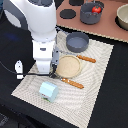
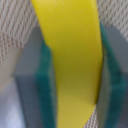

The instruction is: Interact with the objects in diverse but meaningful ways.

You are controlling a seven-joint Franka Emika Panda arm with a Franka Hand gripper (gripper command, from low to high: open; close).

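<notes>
2 bowls (image 1: 77, 41), 1 plate (image 1: 69, 65), 1 banana (image 2: 72, 60).

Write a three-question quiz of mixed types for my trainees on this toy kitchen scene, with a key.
1. True or false: the pincer is shut on the yellow banana.
2. Multiple choice: in the exterior view, the red tomato sits
A) on the tan plate
B) in the dark pot on the brown board
C) in the pale blue cup
3. Fill in: the grey bowl rests on the striped ____.

Key: 1 false; 2 B; 3 mat.
</notes>
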